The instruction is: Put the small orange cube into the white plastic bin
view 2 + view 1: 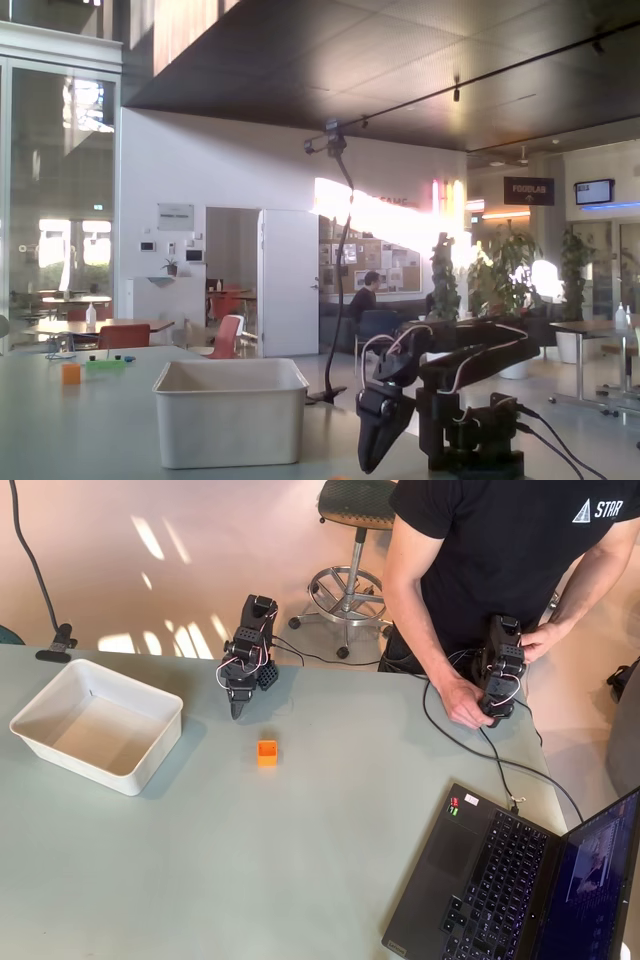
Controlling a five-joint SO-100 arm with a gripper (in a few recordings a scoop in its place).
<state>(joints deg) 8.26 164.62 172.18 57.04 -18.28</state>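
Smooth grey table [200, 880], boxy orange cube [267, 753].

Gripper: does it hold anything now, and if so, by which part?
Nothing is held. The gripper points down at the table, apart from the cube, which sits alone on the table. Its fingers look closed together.

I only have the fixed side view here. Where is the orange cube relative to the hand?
Observer: In the overhead view, the small orange cube sits on the table just below and slightly right of the hand.
Operator: Is it grasped?
Observer: No, the cube stands free, with a gap between it and the hand's tip.
Operator: Anything in the bin?
Observer: The white plastic bin, left of the cube in the overhead view, holds nothing.
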